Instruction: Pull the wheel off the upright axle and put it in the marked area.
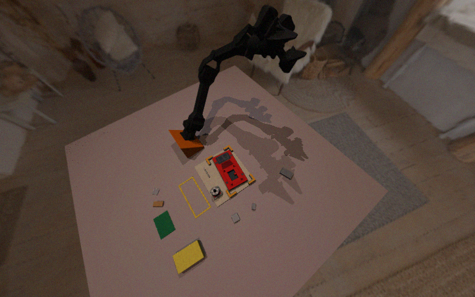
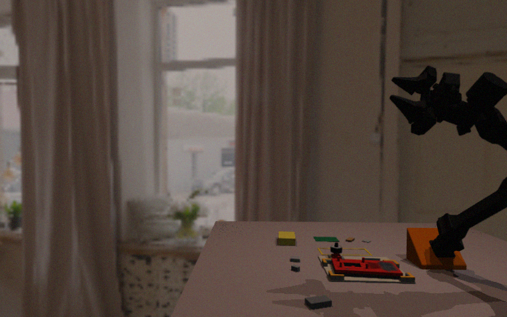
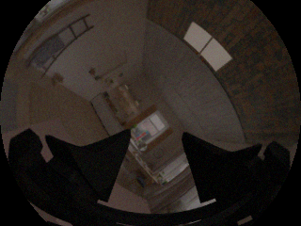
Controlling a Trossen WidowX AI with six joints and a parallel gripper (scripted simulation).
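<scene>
The small round wheel (image 1: 214, 191) is silver with a dark middle. It sits flat on its upright axle (image 2: 336, 249), far below the fingers (image 2: 405, 92). The marked area (image 1: 194, 197), a yellow box outline, lies just beside it on the table (image 1: 301, 224).

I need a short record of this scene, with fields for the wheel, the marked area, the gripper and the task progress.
wheel: on the upright axle at a corner of the beige board
marked area: yellow rectangle outline beside the board, nothing inside it
gripper: open, holding nothing, high above the table
red plate: lies on the board
progress: wheel not yet grasped
</scene>
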